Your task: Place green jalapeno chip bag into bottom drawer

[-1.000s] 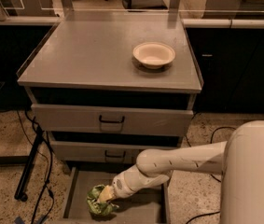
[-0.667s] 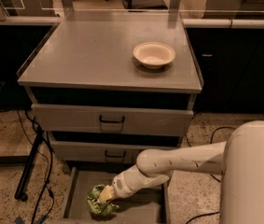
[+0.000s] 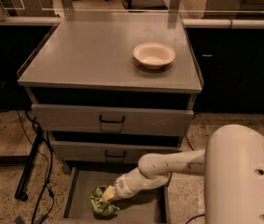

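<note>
The green jalapeno chip bag [image 3: 101, 203] is crumpled and lies low inside the open bottom drawer [image 3: 73, 195], at its left middle. My gripper [image 3: 107, 196] reaches down into the drawer from the right on a white arm, and its tip is at the top of the bag, touching it. The fingertips are in view on the bag. The drawer is pulled out under the two upper grey drawers.
A cream bowl [image 3: 154, 54] stands on the cabinet's grey top [image 3: 89, 55]. Two shut upper drawers with black handles [image 3: 111, 120] sit above my arm. A black stand leg and cables [image 3: 31, 162] are on the floor at the left. My white base [image 3: 241, 176] fills the lower right.
</note>
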`<state>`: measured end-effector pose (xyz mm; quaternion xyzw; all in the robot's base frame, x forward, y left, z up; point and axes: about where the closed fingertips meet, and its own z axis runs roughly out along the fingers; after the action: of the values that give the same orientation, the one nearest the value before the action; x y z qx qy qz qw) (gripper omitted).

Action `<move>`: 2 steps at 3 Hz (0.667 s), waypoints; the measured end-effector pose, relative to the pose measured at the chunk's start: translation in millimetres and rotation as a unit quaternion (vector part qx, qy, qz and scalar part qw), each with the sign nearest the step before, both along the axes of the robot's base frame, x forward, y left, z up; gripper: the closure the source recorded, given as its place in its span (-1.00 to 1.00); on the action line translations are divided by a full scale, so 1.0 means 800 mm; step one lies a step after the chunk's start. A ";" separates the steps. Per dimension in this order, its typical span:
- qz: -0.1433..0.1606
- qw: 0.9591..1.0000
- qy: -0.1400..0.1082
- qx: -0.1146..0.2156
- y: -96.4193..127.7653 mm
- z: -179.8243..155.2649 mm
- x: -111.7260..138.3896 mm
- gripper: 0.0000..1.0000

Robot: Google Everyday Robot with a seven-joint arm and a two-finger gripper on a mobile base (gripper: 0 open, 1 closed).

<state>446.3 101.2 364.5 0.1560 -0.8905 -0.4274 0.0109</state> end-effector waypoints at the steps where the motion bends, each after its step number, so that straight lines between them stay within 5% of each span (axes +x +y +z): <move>1: -0.020 1.000 0.010 0.003 -0.004 -0.026 0.018 1.00; 2: -0.020 1.000 0.010 0.003 -0.004 -0.026 0.018 1.00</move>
<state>460.4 98.1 344.0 0.1340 -0.8920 -0.4315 0.0112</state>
